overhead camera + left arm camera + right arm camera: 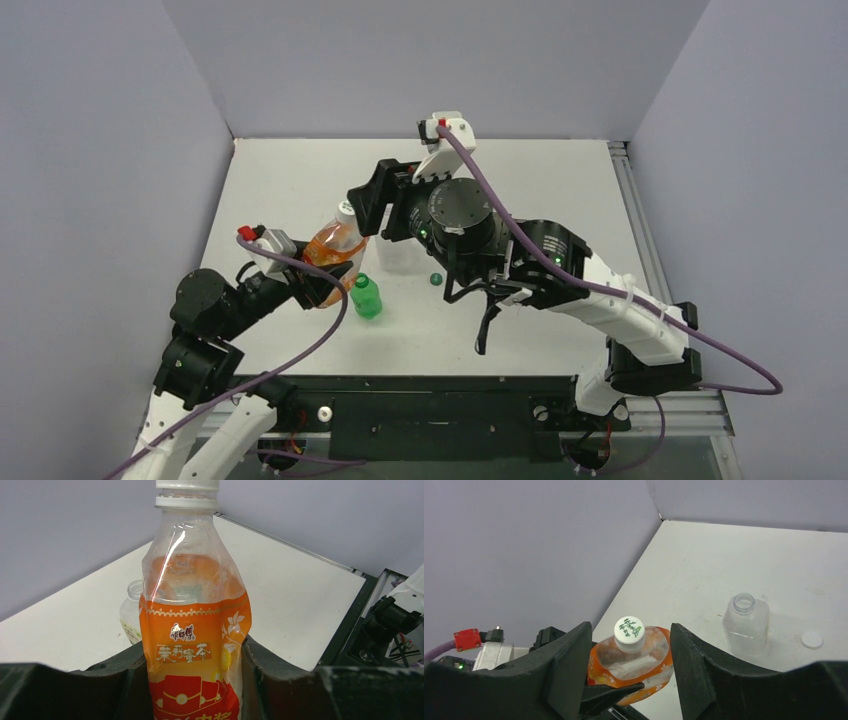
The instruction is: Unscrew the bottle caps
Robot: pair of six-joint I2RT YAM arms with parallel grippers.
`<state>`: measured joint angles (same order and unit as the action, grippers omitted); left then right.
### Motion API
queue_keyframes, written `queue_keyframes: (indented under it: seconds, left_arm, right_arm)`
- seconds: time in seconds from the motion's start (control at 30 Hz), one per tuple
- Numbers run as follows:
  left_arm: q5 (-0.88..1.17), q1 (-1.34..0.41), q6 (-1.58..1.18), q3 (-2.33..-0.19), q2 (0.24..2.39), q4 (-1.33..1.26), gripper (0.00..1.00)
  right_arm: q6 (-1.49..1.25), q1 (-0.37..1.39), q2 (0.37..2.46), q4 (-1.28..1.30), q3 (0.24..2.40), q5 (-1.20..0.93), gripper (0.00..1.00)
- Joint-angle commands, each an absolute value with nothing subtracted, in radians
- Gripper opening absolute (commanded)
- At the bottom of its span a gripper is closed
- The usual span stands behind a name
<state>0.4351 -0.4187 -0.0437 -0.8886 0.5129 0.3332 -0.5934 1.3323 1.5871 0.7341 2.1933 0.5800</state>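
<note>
My left gripper (325, 272) is shut on the orange bottle (335, 247) and holds it tilted above the table. In the left wrist view the fingers (280, 675) press both sides of the bottle's label (192, 645). The bottle's white cap (629, 629) is on. My right gripper (362, 205) is open, its fingers (566, 667) still short of that cap. The clear bottle (746, 625) stands uncapped on the table, a white cap (812, 640) lying beside it. The green bottle (366, 297) stands near the left gripper, a green cap (436, 279) lying to its right.
The white table (540, 180) is enclosed by grey walls at the back and both sides. The right arm (560, 265) reaches across the table's middle. A black rail (440, 400) runs along the near edge.
</note>
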Motion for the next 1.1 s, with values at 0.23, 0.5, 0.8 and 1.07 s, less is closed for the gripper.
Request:
queue_keyframes:
  seconds: [0.23,0.5,0.8,1.07]
  left_arm:
    - [0.529,-0.414,-0.174,-0.965,0.516,0.251,0.15]
    - [0.537,-0.414,-0.207,-0.978,0.534,0.240,0.13]
    - [0.549,-0.414,-0.221,-0.984,0.558,0.235,0.10]
    - [0.564,-0.414,-0.213,-0.990,0.561,0.240,0.08]
  right_arm:
    - [-0.534,1.341,1.677,0.751,2.242,0.636,0.53]
    - [-0.524,1.339,1.674,0.718,2.224,0.613,0.42]
    - [-0.531,1.339,1.693,0.701,2.216,0.569,0.48]
    - [-0.531,1.335,1.676,0.671,2.187,0.577,0.44]
